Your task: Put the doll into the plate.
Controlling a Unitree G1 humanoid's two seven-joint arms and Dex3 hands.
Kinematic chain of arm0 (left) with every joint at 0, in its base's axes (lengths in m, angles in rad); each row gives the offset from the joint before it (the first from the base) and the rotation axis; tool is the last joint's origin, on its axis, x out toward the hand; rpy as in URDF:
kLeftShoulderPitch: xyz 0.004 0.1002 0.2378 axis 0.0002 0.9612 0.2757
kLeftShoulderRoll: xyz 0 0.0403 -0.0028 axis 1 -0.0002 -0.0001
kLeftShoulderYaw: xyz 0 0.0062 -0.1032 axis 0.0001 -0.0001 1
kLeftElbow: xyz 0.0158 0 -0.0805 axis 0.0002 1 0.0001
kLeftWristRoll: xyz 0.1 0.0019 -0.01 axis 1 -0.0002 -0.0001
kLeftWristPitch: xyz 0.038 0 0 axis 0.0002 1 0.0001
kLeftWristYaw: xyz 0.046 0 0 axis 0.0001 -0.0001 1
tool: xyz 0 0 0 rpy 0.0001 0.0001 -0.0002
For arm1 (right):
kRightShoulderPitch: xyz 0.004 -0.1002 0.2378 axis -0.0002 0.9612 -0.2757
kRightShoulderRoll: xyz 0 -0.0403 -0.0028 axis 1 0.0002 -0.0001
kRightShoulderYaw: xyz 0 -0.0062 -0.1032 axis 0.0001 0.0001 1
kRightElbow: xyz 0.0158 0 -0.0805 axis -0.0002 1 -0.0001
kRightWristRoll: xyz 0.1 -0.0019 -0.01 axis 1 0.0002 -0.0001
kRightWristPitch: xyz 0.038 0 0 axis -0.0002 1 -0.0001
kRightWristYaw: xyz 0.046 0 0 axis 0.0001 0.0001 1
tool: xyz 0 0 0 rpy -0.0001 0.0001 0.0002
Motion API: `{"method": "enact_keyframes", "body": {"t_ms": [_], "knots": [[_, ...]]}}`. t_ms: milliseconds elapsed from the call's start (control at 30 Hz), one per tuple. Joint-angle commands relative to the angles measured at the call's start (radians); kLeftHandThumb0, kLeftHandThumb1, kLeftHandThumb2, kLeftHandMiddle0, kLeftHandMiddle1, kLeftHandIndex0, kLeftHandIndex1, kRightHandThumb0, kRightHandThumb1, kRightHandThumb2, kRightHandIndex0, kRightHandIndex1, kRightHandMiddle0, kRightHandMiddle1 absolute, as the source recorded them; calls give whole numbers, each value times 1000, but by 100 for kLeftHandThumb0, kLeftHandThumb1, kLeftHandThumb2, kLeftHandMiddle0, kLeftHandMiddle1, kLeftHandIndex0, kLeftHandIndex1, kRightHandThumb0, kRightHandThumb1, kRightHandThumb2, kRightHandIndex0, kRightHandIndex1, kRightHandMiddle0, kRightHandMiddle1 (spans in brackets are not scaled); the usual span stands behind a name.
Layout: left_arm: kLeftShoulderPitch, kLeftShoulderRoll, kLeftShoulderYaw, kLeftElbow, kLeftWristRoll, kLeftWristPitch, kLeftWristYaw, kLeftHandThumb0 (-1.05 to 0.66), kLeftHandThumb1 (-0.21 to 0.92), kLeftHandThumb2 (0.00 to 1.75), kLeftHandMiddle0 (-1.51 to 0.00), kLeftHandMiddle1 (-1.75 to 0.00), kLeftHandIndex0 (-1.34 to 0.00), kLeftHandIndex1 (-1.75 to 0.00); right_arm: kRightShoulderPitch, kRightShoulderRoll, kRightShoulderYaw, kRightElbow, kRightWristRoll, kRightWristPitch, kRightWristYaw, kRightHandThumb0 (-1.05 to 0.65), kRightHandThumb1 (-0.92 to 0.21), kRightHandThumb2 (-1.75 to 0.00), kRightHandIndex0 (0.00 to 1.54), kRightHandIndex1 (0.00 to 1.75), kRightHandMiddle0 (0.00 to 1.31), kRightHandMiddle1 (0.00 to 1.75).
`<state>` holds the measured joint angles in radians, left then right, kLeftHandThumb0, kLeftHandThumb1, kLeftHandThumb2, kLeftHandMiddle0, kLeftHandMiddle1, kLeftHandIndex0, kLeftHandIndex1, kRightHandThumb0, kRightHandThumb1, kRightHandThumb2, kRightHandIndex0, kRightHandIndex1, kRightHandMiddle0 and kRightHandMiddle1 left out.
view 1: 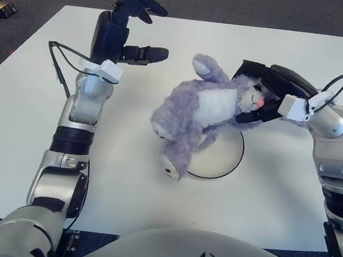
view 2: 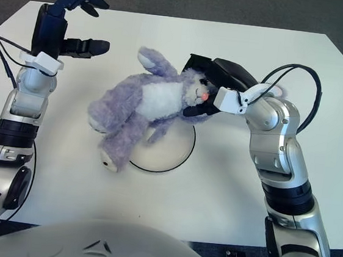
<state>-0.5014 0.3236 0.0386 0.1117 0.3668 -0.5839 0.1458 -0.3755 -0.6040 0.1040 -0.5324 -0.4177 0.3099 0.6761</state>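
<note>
The right hand (view 1: pixel 262 95) has its dark fingers (view 1: pixel 246 119) wrapped around the head of the purple plush rabbit doll (view 1: pixel 201 110), clamping it just beside the little pink nose, and the body trails away to the robot's left in a loose sprawl. Look at how it droops: the legs sag down over the near-left rim of the clear glass plate (view 1: pixel 229 165), one foot touching the white tabletop (view 1: pixel 275 194) just outside the plate, one arm pointing up and away. So the doll is partly over the plate and partly off it, not yet settled inside. It reads as light, soft and floppy, with fuzzy fur that gives under pressure, so nothing here is fragile on the doll's side; the plate looks like the breakable piece. A head grip lets the rest swing and drag, and I'd judge the chunky white-bellied torso the better place to take hold if the legs are to be gathered in. Over on the far left of the tabletop, the left hand (view 1: pixel 128 29) is raised well apart from the doll, fingers partly open and holding nothing.
</note>
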Motion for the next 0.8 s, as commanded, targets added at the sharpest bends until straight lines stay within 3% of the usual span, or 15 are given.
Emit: {"method": "enact_keyframes", "body": {"t_ms": [0,367,767], "knots": [[-6,1,5,5,6,-8,16,0,89,27,-50,-151,-51,-117,-9,-14,-17,-17,13,6,1,-48,-87,0,57,43,51,61],[-4,15,6,-5,11,13,5,0,89,27,-50,-150,-50,-119,11,-46,-34,-32,22,-42,-3,-49,-85,0,62,10,52,37],[2,16,2,-26,-6,53,-22,0,91,23,-51,-148,-50,-119,30,-54,-45,-53,35,-52,-2,-52,-85,0,59,2,51,30]]}}
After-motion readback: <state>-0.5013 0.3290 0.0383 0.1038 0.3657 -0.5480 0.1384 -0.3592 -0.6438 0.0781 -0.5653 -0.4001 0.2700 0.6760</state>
